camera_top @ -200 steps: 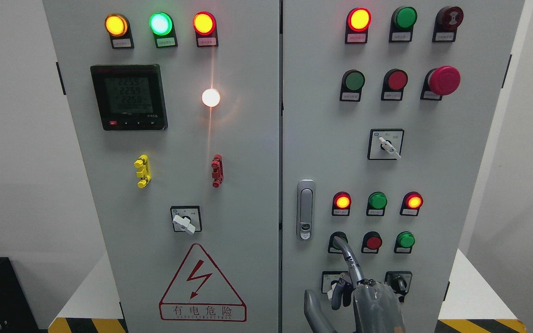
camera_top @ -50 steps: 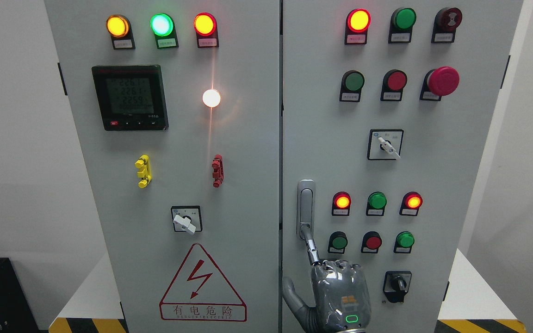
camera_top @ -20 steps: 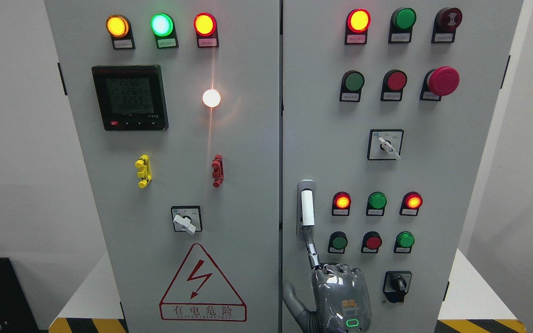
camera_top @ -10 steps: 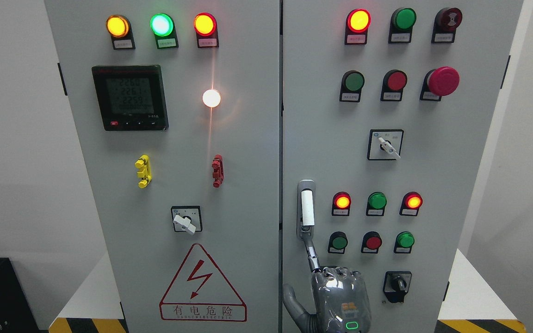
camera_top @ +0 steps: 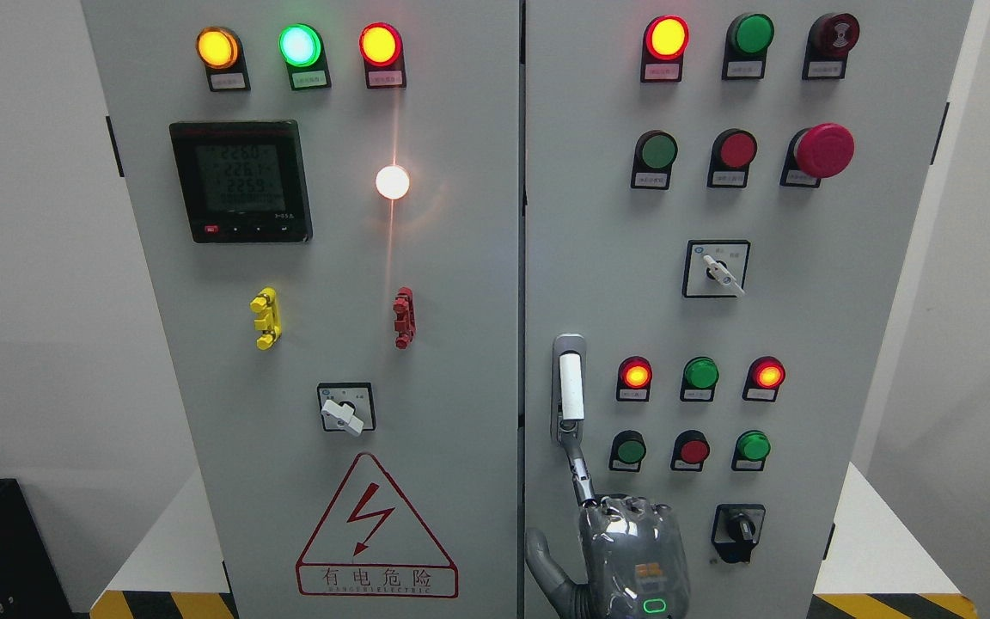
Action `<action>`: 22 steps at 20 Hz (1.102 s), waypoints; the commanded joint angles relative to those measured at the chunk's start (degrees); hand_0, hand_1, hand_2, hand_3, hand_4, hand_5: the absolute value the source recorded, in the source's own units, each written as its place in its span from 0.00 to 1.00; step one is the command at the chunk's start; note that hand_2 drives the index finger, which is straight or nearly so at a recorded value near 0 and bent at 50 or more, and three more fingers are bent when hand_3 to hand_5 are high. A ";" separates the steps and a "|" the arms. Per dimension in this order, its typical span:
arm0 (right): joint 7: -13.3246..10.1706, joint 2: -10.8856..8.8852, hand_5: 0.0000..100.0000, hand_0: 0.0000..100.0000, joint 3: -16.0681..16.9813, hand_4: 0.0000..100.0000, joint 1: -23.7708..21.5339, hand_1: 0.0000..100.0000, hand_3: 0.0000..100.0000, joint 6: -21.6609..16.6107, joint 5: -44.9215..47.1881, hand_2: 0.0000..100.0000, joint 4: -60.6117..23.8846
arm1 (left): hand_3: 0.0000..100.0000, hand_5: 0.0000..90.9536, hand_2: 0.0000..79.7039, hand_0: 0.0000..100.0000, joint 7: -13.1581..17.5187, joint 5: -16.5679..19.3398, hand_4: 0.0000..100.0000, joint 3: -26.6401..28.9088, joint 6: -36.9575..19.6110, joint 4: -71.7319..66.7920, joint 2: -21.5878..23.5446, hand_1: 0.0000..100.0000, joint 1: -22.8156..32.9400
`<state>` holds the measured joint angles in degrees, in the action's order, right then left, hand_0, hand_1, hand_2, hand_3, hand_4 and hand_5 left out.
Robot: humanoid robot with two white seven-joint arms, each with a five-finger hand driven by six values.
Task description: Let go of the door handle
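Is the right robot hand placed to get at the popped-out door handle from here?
Probably yes. The right robot hand sits just below the door handle, its extended finger at the latch base, with nothing between them.

**One hand up, index finger extended**

I see a single hand (camera_top: 632, 554) of mine, rising from the bottom edge of the head view just right of the middle. My right arm carries it, and the wrist runs straight down out of frame. The back of the hand faces me, grey and glossy, with a small green light glowing low near the wrist. The index finger (camera_top: 579, 473) is stretched straight up and leaning slightly left. The other fingers are curled down over the knuckles. The thumb (camera_top: 542, 559) sticks out to the left, low and apart from the palm. No second hand shows.
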<state>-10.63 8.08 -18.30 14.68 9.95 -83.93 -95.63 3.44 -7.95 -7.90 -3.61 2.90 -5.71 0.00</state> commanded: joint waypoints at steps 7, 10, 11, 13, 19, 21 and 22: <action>-0.27 0.00 1.00 0.45 -0.07 1.00 0.09 0.30 1.00 -0.11 0.00 0.03 -1.22 | 0.00 0.00 0.00 0.12 -0.02 -0.04 0.00 -0.01 0.01 0.00 0.00 0.56 1.14; -0.27 0.00 1.00 0.45 -0.07 1.00 0.17 0.30 1.00 -0.11 0.00 0.03 -1.83 | 0.00 0.00 0.00 0.12 -0.02 0.04 0.00 -0.01 0.01 0.00 0.00 0.56 1.14; -0.18 0.00 1.00 0.45 -0.07 1.00 0.17 0.30 1.00 -0.11 0.00 0.04 -1.92 | 0.00 0.00 0.00 0.12 -0.02 0.04 0.00 -0.01 0.01 0.00 0.00 0.56 1.14; -0.27 0.00 1.00 0.45 -0.07 1.00 0.17 0.30 1.00 -0.19 0.00 0.04 -2.10 | 0.00 0.00 0.00 0.12 -0.02 0.04 0.00 -0.01 0.01 0.00 0.00 0.56 1.14; -0.71 0.00 1.00 0.45 -0.25 1.00 0.00 0.30 1.00 -0.28 0.09 0.09 -2.54 | 0.00 0.00 0.00 0.12 -0.02 0.04 0.00 -0.01 0.01 0.00 0.00 0.56 1.14; -0.80 0.00 1.00 0.45 -0.33 1.00 -0.09 0.30 1.00 -0.28 0.09 0.12 -2.63 | 0.00 0.00 0.00 0.12 -0.02 0.04 0.00 -0.01 0.01 0.00 0.00 0.56 1.14; -0.88 0.00 1.00 0.45 -0.42 1.00 -0.18 0.30 1.00 -0.28 0.09 0.15 -2.89 | 0.00 0.00 0.00 0.12 -0.02 0.04 0.00 -0.01 0.01 0.00 0.00 0.56 1.14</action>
<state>-11.31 8.08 -18.43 14.75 9.70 -83.89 -97.37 3.45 -7.95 -7.91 -3.61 2.90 -5.71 0.00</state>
